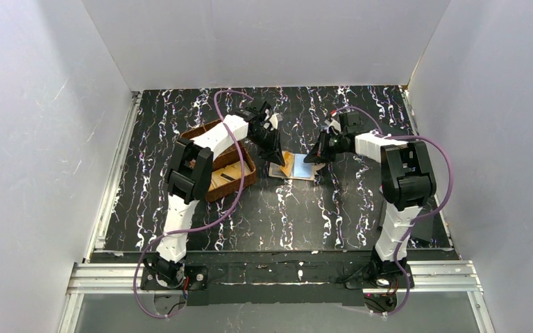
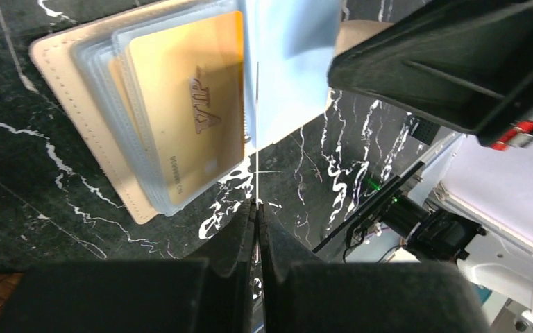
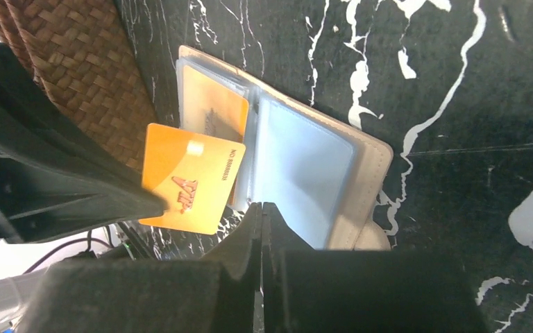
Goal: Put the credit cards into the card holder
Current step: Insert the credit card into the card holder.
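Between the left jaws, gold card (image 3: 194, 180)

- Arms: the left arm (image 1: 201, 161) and the right arm (image 1: 402, 182) have white shells on the long sections and black, blocky housings at the joints.
- Grippers: the left gripper (image 1: 276, 158) and the right gripper (image 1: 314, 157) are matt black, each with two flat fingers.
- Marking: a small red tab (image 2: 517, 135) on the right gripper's body.
- Cables: the left purple cable (image 1: 239, 182) and the right purple cable (image 1: 447, 173) each run in loose loops from base to wrist.
- Bases: the left base (image 1: 170, 270) and the right base (image 1: 385, 279) are black.
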`<state>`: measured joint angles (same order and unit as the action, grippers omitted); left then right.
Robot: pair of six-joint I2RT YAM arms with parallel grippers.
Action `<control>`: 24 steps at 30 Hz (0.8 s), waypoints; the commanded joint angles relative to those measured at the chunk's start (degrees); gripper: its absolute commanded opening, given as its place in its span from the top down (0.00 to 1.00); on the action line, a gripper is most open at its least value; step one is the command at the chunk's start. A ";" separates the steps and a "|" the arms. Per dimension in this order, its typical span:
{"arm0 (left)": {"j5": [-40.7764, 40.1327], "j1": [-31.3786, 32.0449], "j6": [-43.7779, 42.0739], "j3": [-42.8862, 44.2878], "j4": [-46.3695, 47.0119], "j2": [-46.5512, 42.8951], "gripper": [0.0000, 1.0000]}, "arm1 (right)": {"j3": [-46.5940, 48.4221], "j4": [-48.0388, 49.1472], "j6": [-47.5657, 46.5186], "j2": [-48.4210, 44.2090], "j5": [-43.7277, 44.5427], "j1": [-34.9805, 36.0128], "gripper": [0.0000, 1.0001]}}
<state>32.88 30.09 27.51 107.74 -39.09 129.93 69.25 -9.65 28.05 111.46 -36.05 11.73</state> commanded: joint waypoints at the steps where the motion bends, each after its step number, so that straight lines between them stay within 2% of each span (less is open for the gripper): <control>1: 5.54 -0.44 -2.69 0.11 0.27 -3.44 1.00 | -1.68 2.91 -2.11 -0.51 0.27 -0.30 0.99; 9: 9.09 -0.54 -0.59 -3.15 4.20 -2.57 1.00 | -3.35 2.02 -4.52 -0.01 2.30 -1.13 0.99; 24: 5.37 -0.72 -1.17 -4.25 3.41 -1.35 1.00 | -4.21 2.00 -5.29 1.16 2.05 -1.53 0.99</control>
<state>39.27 29.71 27.11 104.57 -34.54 129.78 65.45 -8.80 23.92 111.68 -34.26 10.48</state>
